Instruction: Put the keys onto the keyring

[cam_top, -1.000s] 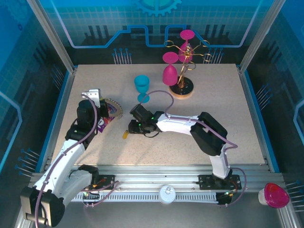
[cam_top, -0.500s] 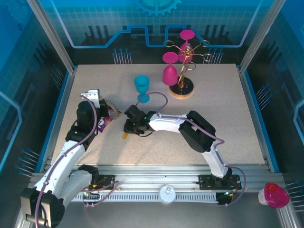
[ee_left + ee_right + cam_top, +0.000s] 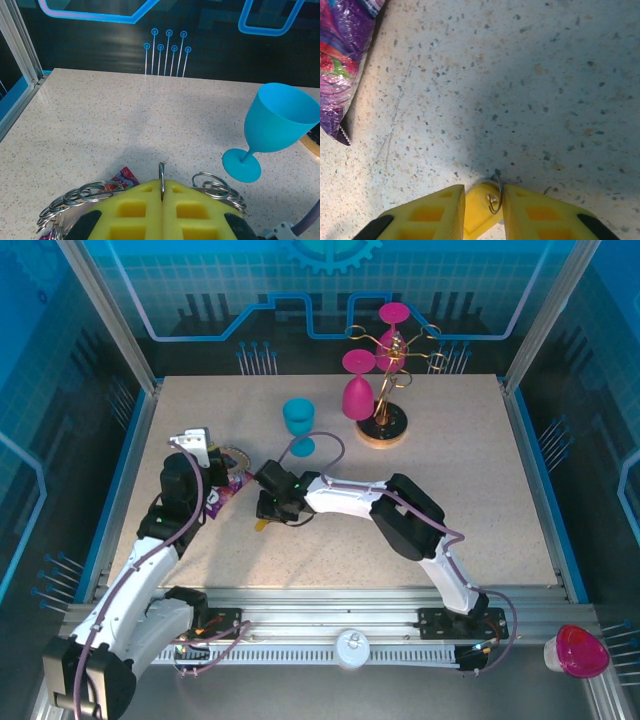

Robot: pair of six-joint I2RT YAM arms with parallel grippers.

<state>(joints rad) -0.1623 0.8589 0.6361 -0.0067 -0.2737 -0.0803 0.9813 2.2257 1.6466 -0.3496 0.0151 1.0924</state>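
The keyring (image 3: 161, 171) is a flat grey metal ring with wire loops (image 3: 214, 183) round its rim. It stands edge-on between the yellow pads of my left gripper (image 3: 161, 183), which is shut on it. From above, that gripper (image 3: 226, 468) holds the keyring (image 3: 238, 454) at the table's left. A small key with a yellow plastic head (image 3: 479, 212) and a thin wire loop (image 3: 496, 196) lies flat on the table. My right gripper (image 3: 483, 193) has a pad against each side of its head. Seen from the top, the right gripper (image 3: 266, 512) sits over the yellow key (image 3: 261, 526).
A purple snack packet (image 3: 222, 496) lies between the two grippers, also at the left of the right wrist view (image 3: 342, 60). A blue goblet (image 3: 298, 420) stands just behind them. At the back is a wooden-based rack (image 3: 385, 428) with pink goblets (image 3: 358, 392).
My right arm has slid left towards the left gripper, and its jaws have narrowed onto the yellow key's head. The left arm has hardly moved and still holds the keyring.
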